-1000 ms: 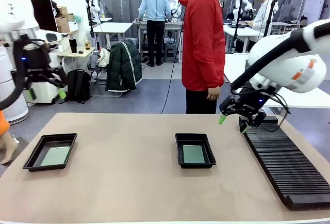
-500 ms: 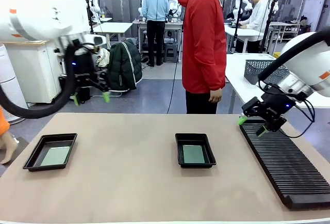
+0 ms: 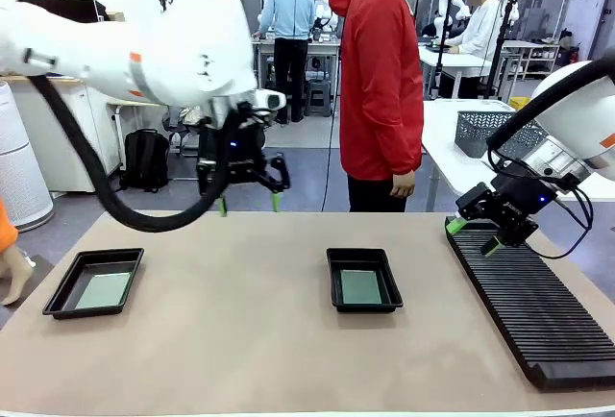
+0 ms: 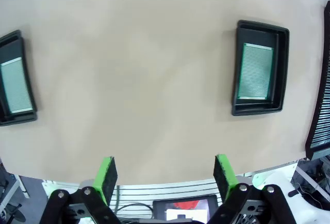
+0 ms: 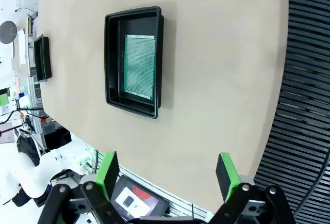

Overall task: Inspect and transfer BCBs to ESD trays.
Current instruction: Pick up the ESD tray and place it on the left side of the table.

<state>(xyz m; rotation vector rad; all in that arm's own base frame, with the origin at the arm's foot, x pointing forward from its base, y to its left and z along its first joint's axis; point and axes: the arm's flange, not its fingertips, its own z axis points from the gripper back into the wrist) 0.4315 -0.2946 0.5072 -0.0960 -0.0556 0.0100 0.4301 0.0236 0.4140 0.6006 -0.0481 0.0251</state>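
Two black ESD trays lie on the tan table, one at the left (image 3: pixel 63 287) and one in the middle (image 3: pixel 334 282). Each holds a flat green BCB, the left one (image 3: pixel 104 289) and the middle one (image 3: pixel 361 287). My left gripper (image 3: pixel 249 205) hangs open above the table's far edge, between the two trays, with nothing in it. Its wrist view looks down past the green fingertips (image 4: pixel 107 176) at the middle tray (image 4: pixel 260 111) with its BCB (image 4: pixel 256 72). My right gripper (image 3: pixel 473 235) is open and empty over the far end of the rack. Its wrist view shows the middle tray (image 5: pixel 114 59) and BCB (image 5: pixel 139 66).
A long black ribbed rack (image 3: pixel 533 311) runs along the table's right side. A person in a red jacket (image 3: pixel 380 81) stands at the far edge, hands down. A grey mesh basket (image 3: pixel 480 129) sits on a white table behind.
My left arm has swung from the far left to the middle of the table's far edge. My right gripper has moved right, over the rack's far end. Both have stayed open.
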